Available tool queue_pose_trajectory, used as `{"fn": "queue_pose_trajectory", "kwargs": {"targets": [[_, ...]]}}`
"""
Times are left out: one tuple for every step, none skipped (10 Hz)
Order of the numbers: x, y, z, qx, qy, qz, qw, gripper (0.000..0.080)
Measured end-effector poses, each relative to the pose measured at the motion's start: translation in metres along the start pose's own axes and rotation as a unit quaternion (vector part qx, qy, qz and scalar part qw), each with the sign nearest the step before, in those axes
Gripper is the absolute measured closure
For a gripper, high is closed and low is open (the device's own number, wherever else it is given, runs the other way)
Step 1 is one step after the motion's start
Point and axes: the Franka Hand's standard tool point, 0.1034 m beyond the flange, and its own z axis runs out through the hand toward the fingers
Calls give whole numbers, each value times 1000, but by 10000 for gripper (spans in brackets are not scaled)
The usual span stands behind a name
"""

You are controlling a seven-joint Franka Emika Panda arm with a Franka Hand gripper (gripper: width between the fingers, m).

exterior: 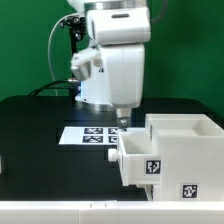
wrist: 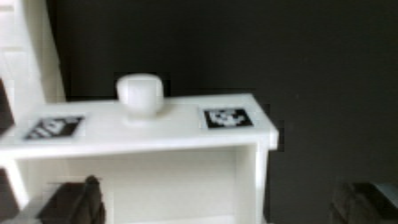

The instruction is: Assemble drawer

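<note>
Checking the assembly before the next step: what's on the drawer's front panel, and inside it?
A white knob stands on the panel between two tags. Inside the drawer only white shows; the open gripper covers its lower left corner.

white arm [exterior: 115,55] above drawer box [exterior: 175,150], marker board [exterior: 92,134] behind.

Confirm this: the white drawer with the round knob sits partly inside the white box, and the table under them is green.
One thing is wrong: the table is black, as the exterior view shows. The white drawer with its round knob does sit partly inside the white box.
</note>
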Motion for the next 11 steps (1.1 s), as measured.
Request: {"fn": "queue_pose_trajectory", "kwargs": {"targets": [[-13,1,3,1,0,-7,1000,153],[-20,1,16,3,4,-13,1000,153],[-26,-2,31,10,8,-15,1000,153],[-26,-6,38,12,9,-14,1000,151],[-24,-10,43,11,11,-14,1000,151],[-25,-11,46,5,11,-13,1000,151],[-25,-11,46,2,10,-8,1000,151],[-22,-10,45,0,10,-2,1000,151],[-18,-9,44,-3,10,-1,1000,151],[-14,-8,43,-4,9,6,1000,151],[-12,-8,43,-5,9,8,1000,151]]}}
